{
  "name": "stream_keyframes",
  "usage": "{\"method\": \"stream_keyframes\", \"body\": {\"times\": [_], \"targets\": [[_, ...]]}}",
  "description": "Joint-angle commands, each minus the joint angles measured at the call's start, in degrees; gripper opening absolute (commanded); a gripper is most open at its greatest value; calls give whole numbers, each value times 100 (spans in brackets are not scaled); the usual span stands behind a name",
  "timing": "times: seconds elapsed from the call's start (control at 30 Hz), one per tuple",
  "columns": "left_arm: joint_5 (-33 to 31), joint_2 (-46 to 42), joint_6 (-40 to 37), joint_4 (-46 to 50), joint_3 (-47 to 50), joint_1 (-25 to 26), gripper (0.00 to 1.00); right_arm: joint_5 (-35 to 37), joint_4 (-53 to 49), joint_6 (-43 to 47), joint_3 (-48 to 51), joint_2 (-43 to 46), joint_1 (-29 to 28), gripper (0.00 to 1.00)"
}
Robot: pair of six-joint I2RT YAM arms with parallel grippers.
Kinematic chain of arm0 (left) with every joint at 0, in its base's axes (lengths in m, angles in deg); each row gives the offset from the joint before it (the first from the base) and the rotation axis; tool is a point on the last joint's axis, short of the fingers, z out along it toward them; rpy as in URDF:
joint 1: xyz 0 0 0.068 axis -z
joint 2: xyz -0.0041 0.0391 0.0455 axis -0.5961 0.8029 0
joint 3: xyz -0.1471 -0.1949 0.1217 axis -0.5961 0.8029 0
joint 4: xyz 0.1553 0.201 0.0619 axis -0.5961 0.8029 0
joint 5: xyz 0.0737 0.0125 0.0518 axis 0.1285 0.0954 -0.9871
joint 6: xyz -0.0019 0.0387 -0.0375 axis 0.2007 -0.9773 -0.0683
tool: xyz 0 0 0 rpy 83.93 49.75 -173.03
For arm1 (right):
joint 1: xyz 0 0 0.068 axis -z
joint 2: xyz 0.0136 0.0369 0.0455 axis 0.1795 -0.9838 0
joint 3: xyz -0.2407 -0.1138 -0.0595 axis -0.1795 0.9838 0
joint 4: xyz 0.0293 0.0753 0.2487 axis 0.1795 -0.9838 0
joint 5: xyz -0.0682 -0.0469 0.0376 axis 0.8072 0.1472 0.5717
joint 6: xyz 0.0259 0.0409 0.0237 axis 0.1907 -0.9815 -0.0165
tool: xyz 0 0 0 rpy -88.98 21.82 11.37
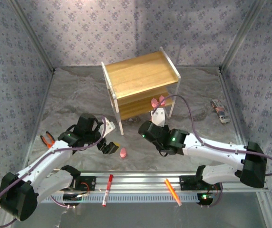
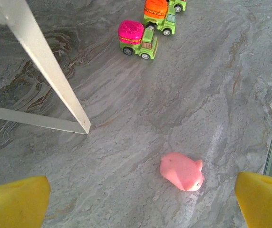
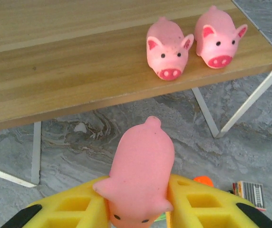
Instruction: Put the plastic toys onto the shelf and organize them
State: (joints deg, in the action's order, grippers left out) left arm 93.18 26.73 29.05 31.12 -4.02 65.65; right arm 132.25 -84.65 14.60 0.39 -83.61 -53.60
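Right wrist view: the right gripper (image 3: 137, 209) is clamped on a pink pig (image 3: 140, 171), yellow fingers (image 3: 200, 204) snug against both its flanks, snout pointing down, just in front of the shelf (image 3: 55, 71). A second pig (image 3: 167, 47) and a third pig (image 3: 218, 35) stand side by side at the front right corner of the lower board, snouts facing out. Over on the left wrist cam, the left gripper (image 2: 138, 206) is spread wide with nothing in it, hovering above the table (image 2: 221, 71). A fourth pig (image 2: 182, 172) lies on its side near the table's front edge, between the pads but touching neither. Farther off, a pink-topped truck (image 2: 137, 39) and an orange-topped truck (image 2: 159, 16) sit close together on the table, near a white shelf leg.
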Motion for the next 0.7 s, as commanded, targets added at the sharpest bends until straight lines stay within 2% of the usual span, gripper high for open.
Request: {"method": "stream_keyframes", "body": {"times": [0.0, 0.27, 0.67], "targets": [[171, 32, -5, -5, -114, 52, 100, -359, 391, 521, 24, 65, 217, 33], [179, -60, -196, 251, -126, 49, 100, -776, 765, 967, -209, -255, 579, 33], [-10, -123, -391, 432, -31, 52, 100, -1126, 817, 1384, -586, -476, 998, 33]]}}
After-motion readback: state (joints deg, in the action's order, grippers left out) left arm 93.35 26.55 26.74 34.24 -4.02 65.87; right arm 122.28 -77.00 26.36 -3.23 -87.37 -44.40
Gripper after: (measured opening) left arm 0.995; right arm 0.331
